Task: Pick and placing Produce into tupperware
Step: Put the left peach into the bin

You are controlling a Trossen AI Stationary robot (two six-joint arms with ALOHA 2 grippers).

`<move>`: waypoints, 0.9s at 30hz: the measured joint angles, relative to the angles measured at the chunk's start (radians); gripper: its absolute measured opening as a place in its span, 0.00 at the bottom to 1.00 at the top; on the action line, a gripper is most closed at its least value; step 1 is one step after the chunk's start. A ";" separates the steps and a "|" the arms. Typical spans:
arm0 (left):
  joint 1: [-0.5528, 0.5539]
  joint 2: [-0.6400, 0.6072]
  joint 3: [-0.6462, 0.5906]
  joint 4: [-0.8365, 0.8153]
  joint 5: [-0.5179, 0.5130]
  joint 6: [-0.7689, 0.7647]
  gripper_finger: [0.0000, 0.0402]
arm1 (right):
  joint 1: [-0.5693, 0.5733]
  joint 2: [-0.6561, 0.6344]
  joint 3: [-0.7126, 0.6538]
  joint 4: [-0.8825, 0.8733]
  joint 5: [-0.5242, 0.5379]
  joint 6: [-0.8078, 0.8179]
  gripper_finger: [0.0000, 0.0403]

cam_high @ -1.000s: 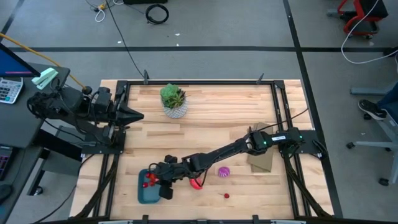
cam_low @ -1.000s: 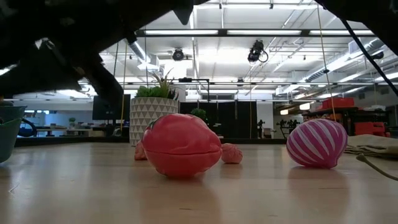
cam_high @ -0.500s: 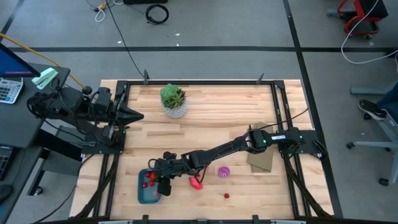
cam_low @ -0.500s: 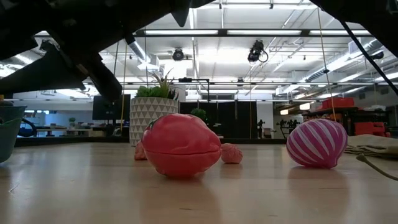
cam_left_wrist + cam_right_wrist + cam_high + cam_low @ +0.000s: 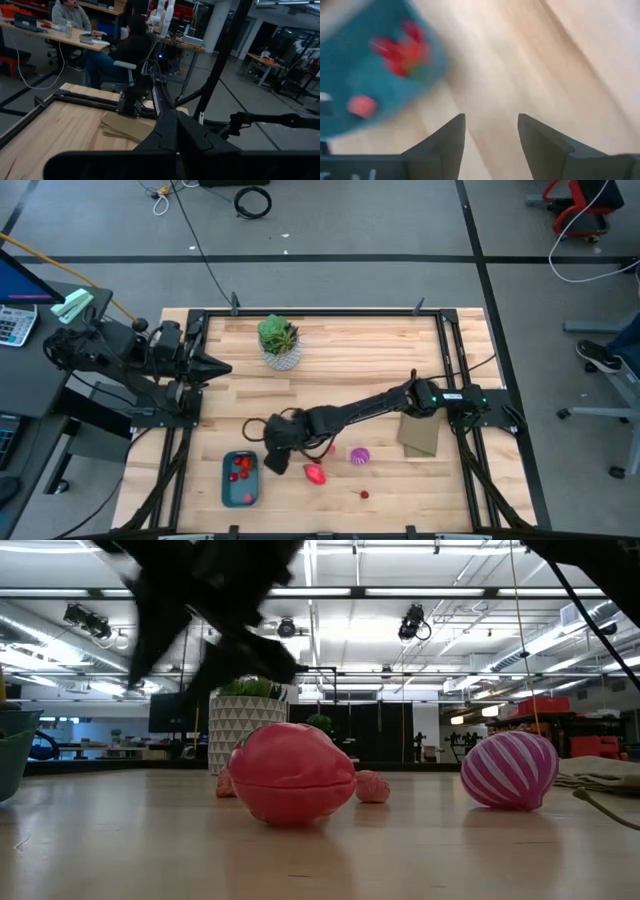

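The blue-teal tray [image 5: 240, 480] lies near the table's front left and holds a few small red pieces [image 5: 238, 469]; it also shows in the right wrist view [image 5: 375, 65]. The oval red-pink piece [image 5: 316, 474] and the purple ribbed ball [image 5: 359, 455] rest on the table to its right, as the low view shows [image 5: 292, 773] [image 5: 509, 770]. One tiny red piece [image 5: 364, 494] lies near the front edge. My right gripper [image 5: 271, 466] hangs open and empty just off the tray's right edge [image 5: 490, 132]. My left gripper [image 5: 222, 366] waits shut at the table's left side.
A green plant in a white pot [image 5: 279, 342] stands at the back. A folded tan cloth lies at the right, under the right arm's base. Another small red piece [image 5: 373, 786] lies behind the oval one. Bare wood lies between the plant and the produce.
My right gripper has left the place over the tray, going level toward the back and a little to the right, and now hangs beside the tray's right edge. The produce on the table and the pieces in the tray have kept still.
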State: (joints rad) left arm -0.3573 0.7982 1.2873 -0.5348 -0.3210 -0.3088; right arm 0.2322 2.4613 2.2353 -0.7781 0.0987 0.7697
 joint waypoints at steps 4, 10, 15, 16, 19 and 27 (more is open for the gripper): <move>0.000 0.000 0.000 -0.035 0.000 -0.001 0.02 | 0.002 -0.018 0.000 -0.184 -0.020 0.200 0.47; 0.000 0.000 0.000 -0.067 0.000 0.003 0.06 | 0.005 -0.017 -0.021 -0.212 0.052 0.222 0.47; 0.000 0.000 0.000 -0.069 0.000 0.003 0.07 | -0.007 -0.017 -0.021 -0.216 0.061 0.225 0.47; 0.000 0.000 0.000 -0.069 0.000 0.003 0.07 | -0.009 -0.017 -0.022 -0.216 0.060 0.225 0.47; 0.000 0.000 0.000 -0.069 0.000 0.005 0.05 | -0.008 -0.016 -0.022 -0.216 0.061 0.231 0.47; 0.000 0.000 0.000 -0.076 0.000 0.005 0.04 | 0.004 0.019 -0.023 -0.197 0.058 0.235 0.47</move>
State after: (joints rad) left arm -0.3573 0.7982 1.2873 -0.6107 -0.3209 -0.3033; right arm 0.2366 2.4800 2.2120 -0.9748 0.1562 1.0046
